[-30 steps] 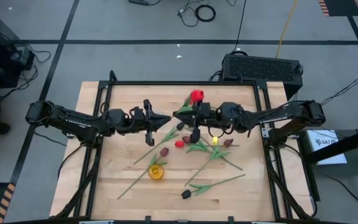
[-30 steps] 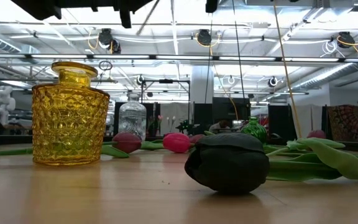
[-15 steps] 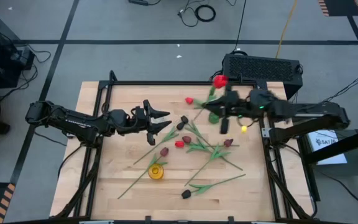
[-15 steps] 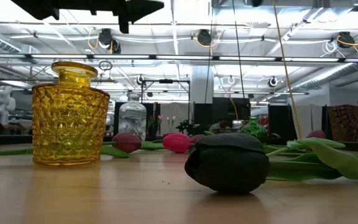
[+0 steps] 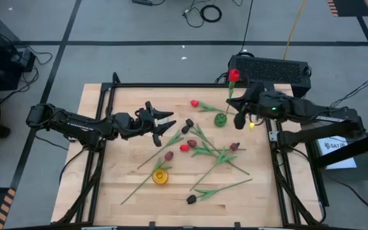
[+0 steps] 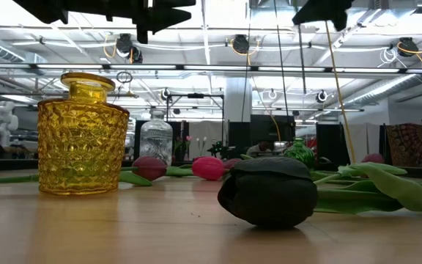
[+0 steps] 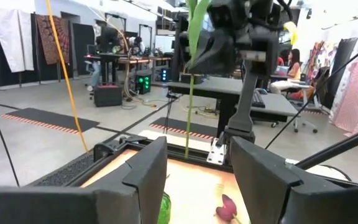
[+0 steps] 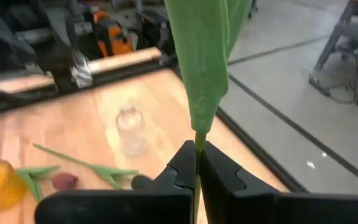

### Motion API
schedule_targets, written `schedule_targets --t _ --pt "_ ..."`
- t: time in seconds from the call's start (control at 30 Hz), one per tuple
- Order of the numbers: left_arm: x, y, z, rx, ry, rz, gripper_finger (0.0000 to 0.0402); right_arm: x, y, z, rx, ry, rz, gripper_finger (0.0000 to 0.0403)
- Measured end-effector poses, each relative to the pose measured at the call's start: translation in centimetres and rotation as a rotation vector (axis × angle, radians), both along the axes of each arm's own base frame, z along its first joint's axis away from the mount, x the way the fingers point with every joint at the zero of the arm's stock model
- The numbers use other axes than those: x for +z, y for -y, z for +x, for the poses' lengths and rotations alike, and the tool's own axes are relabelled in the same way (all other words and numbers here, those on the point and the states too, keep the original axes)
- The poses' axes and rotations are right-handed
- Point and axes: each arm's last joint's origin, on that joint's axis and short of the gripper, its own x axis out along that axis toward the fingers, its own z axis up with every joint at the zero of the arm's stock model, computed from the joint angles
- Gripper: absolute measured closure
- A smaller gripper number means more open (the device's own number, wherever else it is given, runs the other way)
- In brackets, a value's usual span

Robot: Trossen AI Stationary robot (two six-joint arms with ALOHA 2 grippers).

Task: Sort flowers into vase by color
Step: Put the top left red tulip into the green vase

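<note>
Right gripper has swung toward the green vase, fingers clamped on a red tulip's stem; left gripper hovers mid-table, fingers spread, empty.

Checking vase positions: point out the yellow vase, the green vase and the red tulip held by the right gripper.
yellow vase [image 6: 83, 139], low view, faceted body.
green vase [image 5: 220, 119], high view, its top.
red tulip [image 5: 234, 75], high view, flower head.

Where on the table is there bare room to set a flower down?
Bare wood lies along the table's left edge beyond the yellow vase, and in the near right corner past the black tulip. The middle is crowded with loose tulips around the green vase.
</note>
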Motion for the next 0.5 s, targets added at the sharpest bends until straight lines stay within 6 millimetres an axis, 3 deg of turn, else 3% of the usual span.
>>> schedule_targets --t 0.23,0.5 --pt "0.0 0.0 0.0 0.0 0.001 0.0 0.0219 -2.5 1.5 3.6 -0.047 -0.132 -0.033 0.04" --pt "-0.1 0.0 0.0 0.0 -0.005 0.002 0.0219 -3.2 3.1 3.9 -0.1 -0.183 -0.039 0.04"
